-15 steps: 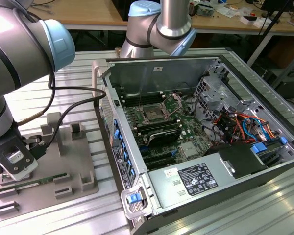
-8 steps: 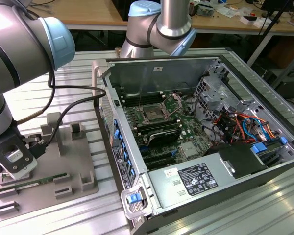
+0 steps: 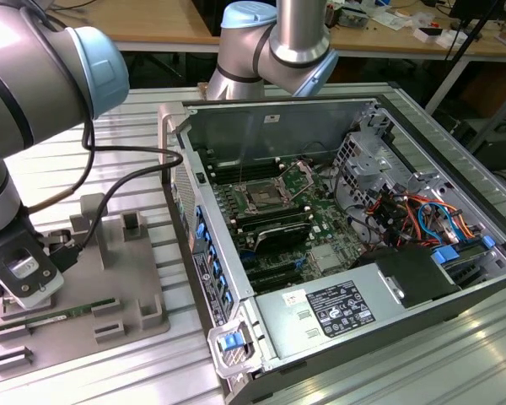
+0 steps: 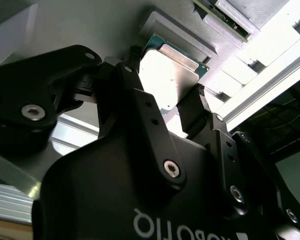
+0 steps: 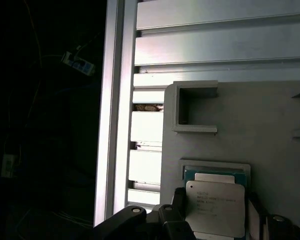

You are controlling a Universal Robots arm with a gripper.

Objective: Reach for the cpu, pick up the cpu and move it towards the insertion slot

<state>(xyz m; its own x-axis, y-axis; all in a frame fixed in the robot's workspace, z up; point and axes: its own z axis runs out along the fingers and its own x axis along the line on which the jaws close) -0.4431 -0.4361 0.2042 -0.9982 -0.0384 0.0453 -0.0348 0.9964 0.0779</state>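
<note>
Now the cpu is held by two of its side edges between the dark fingers of the pincer, which is about half closed on it. In both wrist views its shiny top is turned toward the arm. It seems to sit just above its nest on the grey holder plate, but how high it is lifted cannot be told. The plate lies on the slatted bench at the exterior view's left, and a long green memory stick lies on the plate near the pincer.

The insertion slot is well apart from the cpu, down inside the open computer case toward the exterior view's right.

The step in hand is judged to be the pick-up and the carry. It would be done well if the cpu were kept flat and squeezed evenly, so that it is not tipped or dropped, and if it were raised straight up until the nest's low walls are cleared.

The tall near wall of the case stands between the plate and the slot, so it must be passed over from above. Plenty of open room is seen above the plate and the case. Down inside, the slot is hemmed in by thin wire levers and black memory slots. A black cable loops close to the case wall and could be caught
</note>
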